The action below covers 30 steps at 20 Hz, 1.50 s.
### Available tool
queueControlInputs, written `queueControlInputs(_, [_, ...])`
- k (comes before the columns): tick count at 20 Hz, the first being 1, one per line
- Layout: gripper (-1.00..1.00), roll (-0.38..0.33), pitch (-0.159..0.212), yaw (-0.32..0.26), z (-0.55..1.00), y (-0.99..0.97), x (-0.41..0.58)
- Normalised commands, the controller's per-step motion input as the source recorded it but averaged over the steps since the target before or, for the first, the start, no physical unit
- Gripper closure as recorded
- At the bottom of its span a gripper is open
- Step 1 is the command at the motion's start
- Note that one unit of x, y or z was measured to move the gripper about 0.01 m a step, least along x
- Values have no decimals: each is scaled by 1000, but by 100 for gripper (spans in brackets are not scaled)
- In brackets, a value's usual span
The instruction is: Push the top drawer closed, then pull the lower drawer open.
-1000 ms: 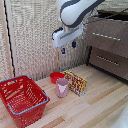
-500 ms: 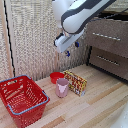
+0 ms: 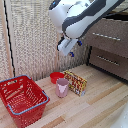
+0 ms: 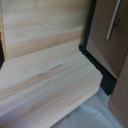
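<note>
The dark-brown cabinet stands at the exterior view's right. Its top drawer (image 3: 111, 36) and lower drawer (image 3: 111, 61) each carry a slim silver bar handle. The top drawer's front appears to jut out a little past the lower one. My gripper (image 3: 73, 48) hangs in the air to the left of the cabinet, well clear of both drawers, above the small objects on the floor. Its two dark-tipped fingers stand apart with nothing between them. The wrist view shows wooden floor (image 4: 45, 75) and a brown drawer front with a silver handle (image 4: 113, 22); I cannot tell which drawer. No fingers show there.
A red basket (image 3: 22, 97) sits at the exterior view's lower left. A red bowl (image 3: 56, 76), a pink cup (image 3: 62, 88) and a colourful box (image 3: 75, 82) stand together below the gripper. A pale panelled wall (image 3: 35, 40) is behind them.
The arm has shifted a little toward the exterior view's right, nearer the cabinet. The drawers and the floor objects have not moved.
</note>
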Motion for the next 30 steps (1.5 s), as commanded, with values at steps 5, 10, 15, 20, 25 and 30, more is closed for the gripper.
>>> queueControlInputs(5, [-100,-318,0,125,269,0,0])
queueControlInputs(10, [-100,-372,0,115,23,-31,0])
queueControlInputs(15, [-100,-375,-2,133,0,-46,-10])
queueControlInputs(20, [-100,-355,-24,140,3,-128,-17])
queueControlInputs(25, [-100,-271,-49,77,135,-397,0])
queueControlInputs(30, [-100,-200,-80,49,155,-516,0])
